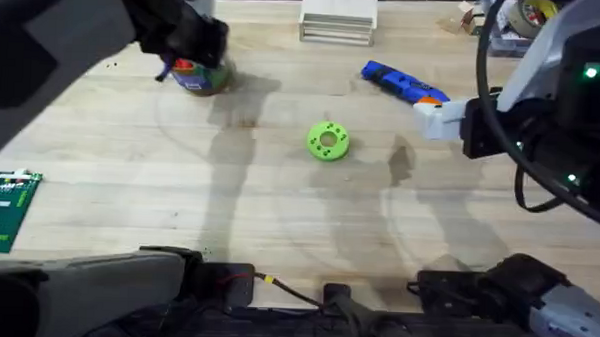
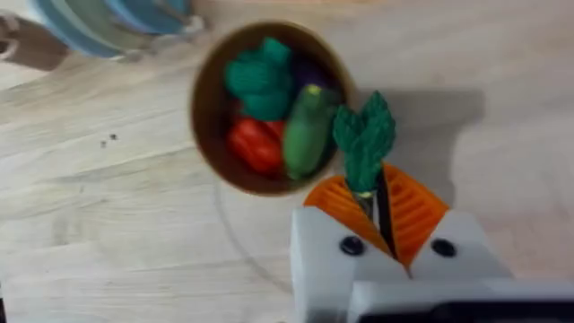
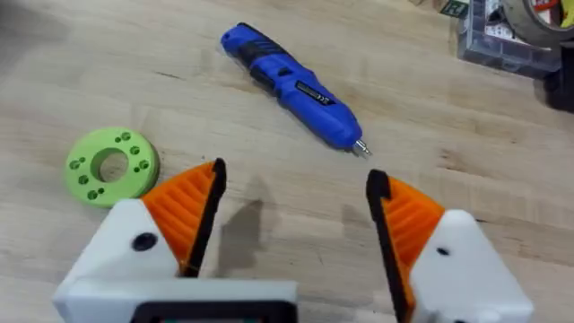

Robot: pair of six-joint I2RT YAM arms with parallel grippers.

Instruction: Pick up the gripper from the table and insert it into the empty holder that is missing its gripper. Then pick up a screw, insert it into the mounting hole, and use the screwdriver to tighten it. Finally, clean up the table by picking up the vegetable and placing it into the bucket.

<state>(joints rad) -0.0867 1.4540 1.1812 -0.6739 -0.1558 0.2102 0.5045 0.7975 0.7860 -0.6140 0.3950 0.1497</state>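
Observation:
My left gripper [image 2: 377, 205] is shut on the vegetable [image 2: 363, 144], a dark-green leafy toy that sticks out between the orange pads. It hangs just beside the rim of the bucket [image 2: 208, 135], which holds rounded green and red toys. Seen from overhead, the bucket [image 1: 205, 80] stands at the table's [image 1: 278, 218] far left, under the dark left arm. The blue screwdriver [image 1: 403, 84] lies at the far right, bit toward my right gripper [image 1: 437, 118]. In the right wrist view that gripper [image 3: 296, 215] stands open above bare wood, short of the screwdriver [image 3: 291, 85]. The loose gripper, holder and screw are out of view.
A bright green ring-shaped disc [image 1: 328, 141] lies mid-table, to the left of the right gripper. A white box [image 1: 337, 18] sits at the far edge and a green circuit board [image 1: 3, 208] at the left edge. A clear box with tape [image 3: 511, 36] stands beyond the screwdriver.

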